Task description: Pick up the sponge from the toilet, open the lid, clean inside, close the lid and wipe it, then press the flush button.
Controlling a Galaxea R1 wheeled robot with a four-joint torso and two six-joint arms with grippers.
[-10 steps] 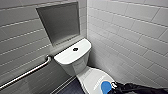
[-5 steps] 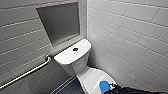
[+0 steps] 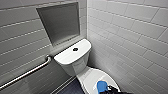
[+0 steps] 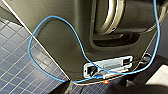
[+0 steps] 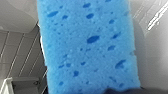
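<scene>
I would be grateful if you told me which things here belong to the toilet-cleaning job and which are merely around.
Job: sponge, held by the right pincer; toilet; lid, down; flush button.
Merely around: grab bar; wall niche; blue cable.

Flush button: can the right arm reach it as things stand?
Probably yes. The flush button sits bare on top of the tank, nothing over it. The right gripper, which seems to hold the sponge, is over the closed lid, with open space between.
</scene>
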